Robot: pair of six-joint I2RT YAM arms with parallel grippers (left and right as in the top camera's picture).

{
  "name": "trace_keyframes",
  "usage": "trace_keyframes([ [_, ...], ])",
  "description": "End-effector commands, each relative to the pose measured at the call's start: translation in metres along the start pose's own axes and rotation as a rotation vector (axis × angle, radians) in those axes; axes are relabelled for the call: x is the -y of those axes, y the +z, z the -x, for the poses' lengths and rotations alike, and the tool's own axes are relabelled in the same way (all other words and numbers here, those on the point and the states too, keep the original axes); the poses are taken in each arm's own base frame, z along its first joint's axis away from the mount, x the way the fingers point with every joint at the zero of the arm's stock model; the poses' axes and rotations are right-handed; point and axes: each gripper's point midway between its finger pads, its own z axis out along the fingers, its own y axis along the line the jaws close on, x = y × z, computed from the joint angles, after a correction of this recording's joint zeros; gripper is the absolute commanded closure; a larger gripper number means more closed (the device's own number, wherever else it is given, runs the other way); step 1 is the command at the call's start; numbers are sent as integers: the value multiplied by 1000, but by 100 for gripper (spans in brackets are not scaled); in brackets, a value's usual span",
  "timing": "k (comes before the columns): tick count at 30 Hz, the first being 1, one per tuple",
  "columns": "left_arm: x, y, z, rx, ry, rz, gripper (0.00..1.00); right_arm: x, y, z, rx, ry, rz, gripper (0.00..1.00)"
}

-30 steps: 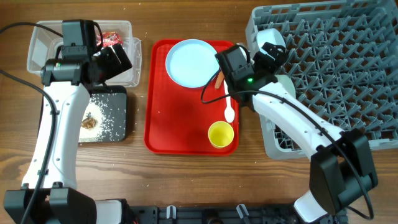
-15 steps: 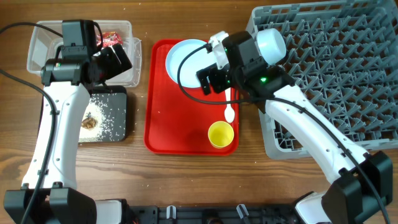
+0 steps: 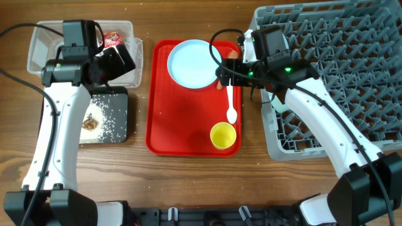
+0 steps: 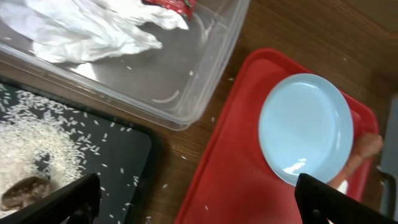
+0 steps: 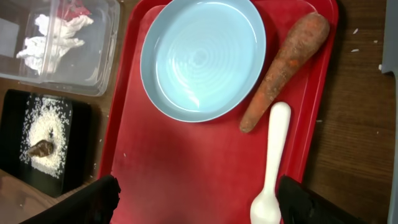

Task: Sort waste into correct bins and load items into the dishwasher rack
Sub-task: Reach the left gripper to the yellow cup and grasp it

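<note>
The right gripper (image 5: 198, 186) hung over the red tray (image 5: 155, 168) with its two fingers spread wide and nothing between them; the left gripper (image 4: 198, 186) was likewise parted and empty, poised above the near edge of the clear tub (image 4: 205, 74) and the black tray (image 4: 124, 149). The carrot (image 5: 286, 68) lay slantwise on the red tray, its thin tip just beside the rim of the light blue plate (image 5: 203, 59) and the handle end of the white spoon (image 5: 272, 162); the yellow cup (image 3: 222, 135) stood nearer the front, and the dishwasher rack (image 3: 339, 63) sat to the right. The napkin (image 4: 93, 31) and red wrapper (image 4: 174, 5) were already in the tub, the rice (image 5: 46, 134) and brown scrap (image 5: 40, 147) on the black tray; the carrot looked to be the last waste. The dangers seemed plain: fingers closing near the thin tip might catch the plate's rim or knock the spoon askew; the tapered, round root might roll or slip from a shallow grip; carrying it leftward could bring the arm against the left one by the bins; dropping it into the tub rather than beside the food scraps would mis-sort it.
</note>
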Motion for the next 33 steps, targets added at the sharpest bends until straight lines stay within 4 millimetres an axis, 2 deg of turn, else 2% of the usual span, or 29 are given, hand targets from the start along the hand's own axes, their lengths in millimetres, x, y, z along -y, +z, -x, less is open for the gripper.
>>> trace_keyframes([
  [1, 22, -1, -1, -26, -13, -129, 0, 0, -34, 29, 105, 24, 9, 15],
  [3, 31, -2, -6, -52, -9, -173, 0, 4, -62, 46, 183, 32, 12, 16],
  [6, 65, -8, -27, -123, 62, -296, 1, 22, -90, 59, 256, 67, -10, 15],
  [8, 95, -13, -61, -196, 183, -344, 3, 49, -110, 63, 289, 124, -55, 15],
  [11, 142, -23, -137, -324, 522, -401, 8, 120, -132, 53, 281, 255, -224, 15],
  [13, 155, -19, -168, -373, 621, -387, 11, 146, -140, 41, 256, 314, -302, 15],
  [16, 165, 6, -208, -439, 735, -310, 14, 160, -144, 27, 213, 325, -362, 15],
  [18, 168, 25, -235, -505, 784, -279, 23, 166, -146, 21, 194, 335, -402, 15],
  [19, 165, 38, -253, -562, 806, -250, 33, 168, -146, 16, 177, 342, -419, 15],
  [21, 157, 52, -271, -631, 820, -207, 38, 169, -146, 12, 162, 346, -425, 15],
  [24, 156, 53, -277, -646, 830, -198, 46, 169, -146, 10, 154, 349, -425, 15],
  [25, 156, 54, -276, -642, 830, -200, 70, 169, -146, 9, 151, 350, -426, 15],
  [26, 158, 54, -276, -636, 829, -204, 89, 169, -146, 9, 151, 351, -426, 15],
  [27, 160, 55, -275, -629, 829, -210, 96, 169, -146, 9, 150, 351, -426, 15],
  [31, 168, 53, -270, -610, 813, -239, 96, 167, -145, 8, 145, 349, -413, 15],
  [33, 193, 29, -249, -601, 735, -389, 96, 150, -138, 10, 126, 294, -309, 16],
])
